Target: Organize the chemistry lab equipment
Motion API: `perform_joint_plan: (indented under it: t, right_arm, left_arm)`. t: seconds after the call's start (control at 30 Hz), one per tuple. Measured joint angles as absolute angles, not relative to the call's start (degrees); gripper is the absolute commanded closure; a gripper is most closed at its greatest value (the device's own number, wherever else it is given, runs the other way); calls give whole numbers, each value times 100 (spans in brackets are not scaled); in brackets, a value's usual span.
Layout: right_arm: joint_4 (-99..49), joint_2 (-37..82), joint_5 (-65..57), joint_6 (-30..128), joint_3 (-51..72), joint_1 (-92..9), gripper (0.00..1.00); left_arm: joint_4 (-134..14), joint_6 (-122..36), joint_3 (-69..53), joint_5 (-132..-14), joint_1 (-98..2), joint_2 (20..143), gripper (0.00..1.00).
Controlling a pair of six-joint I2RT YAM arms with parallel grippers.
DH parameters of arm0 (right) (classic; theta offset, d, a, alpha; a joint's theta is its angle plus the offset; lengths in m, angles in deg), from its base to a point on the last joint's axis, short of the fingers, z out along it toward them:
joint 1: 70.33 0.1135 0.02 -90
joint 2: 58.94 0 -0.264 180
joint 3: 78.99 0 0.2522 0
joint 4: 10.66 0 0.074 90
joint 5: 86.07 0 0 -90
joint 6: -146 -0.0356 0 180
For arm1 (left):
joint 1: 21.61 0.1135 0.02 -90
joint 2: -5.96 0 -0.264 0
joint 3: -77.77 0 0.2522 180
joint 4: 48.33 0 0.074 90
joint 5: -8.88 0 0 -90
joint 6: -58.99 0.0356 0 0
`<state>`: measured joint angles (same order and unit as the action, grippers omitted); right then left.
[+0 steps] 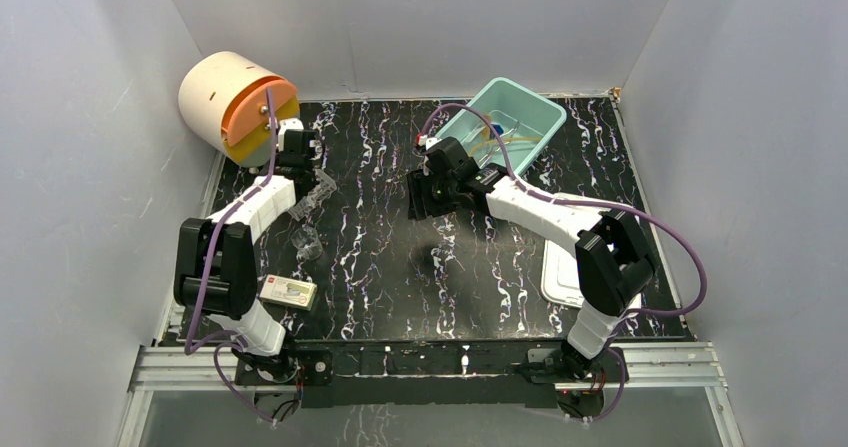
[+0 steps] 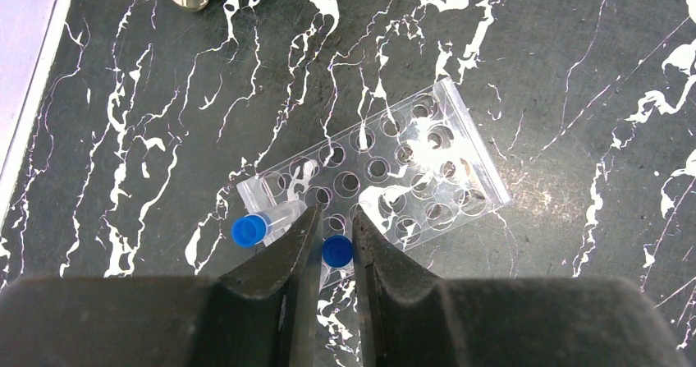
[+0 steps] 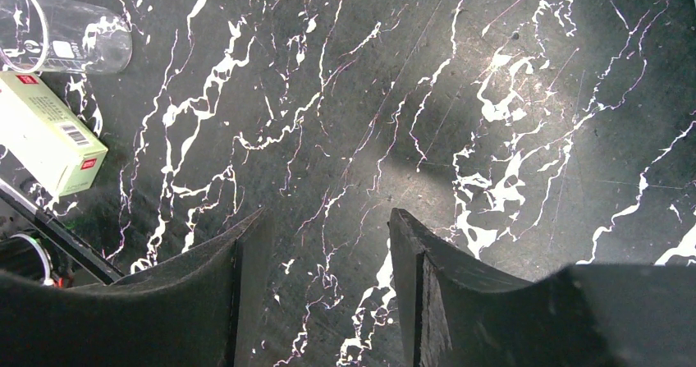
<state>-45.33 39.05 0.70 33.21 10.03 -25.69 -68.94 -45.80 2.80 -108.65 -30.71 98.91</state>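
Nearest in the top view, the white packet [image 1: 289, 292] lies by the desk's [image 1: 400, 267] near left corner. A beaker [image 1: 308, 242] sits just behind it. Toward the far left corner, the clear rack [image 1: 322, 189] lies under the left gripper [image 1: 300, 162]. The right gripper [image 1: 428, 189] hangs over mid-desk, near the teal tub [image 1: 505, 122] at the far edge.

Left wrist: the fingers press a blue-capped vial [image 2: 336, 250] from both sides at the rack's end, and a second vial [image 2: 263, 223] lies beside it.

Right wrist: the fingers are spread, holding nothing, over bare desk. The beaker stands upright next to the packet.
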Motion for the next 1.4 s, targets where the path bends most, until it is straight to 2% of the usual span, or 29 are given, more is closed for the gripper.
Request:
perform_joint_plan:
  t: [0.37, 0.77, 1.4]
  right_arm:
    - [-4533, 3905, 70, 3227, 1003, -2569, 39]
    - [-4535, 3905, 75, 3179, 1003, -2569, 40]
    - [-4535, 3905, 70, 3124, 999, -2569, 40]
  left_arm:
    - [-6898, -4490, 280, -10832, -3071, 9906, 70]
    - [-6896, -4449, 278, -10769, -3071, 9993, 86]
    - [-6981, -4506, 573, -10596, -3071, 9414, 85]
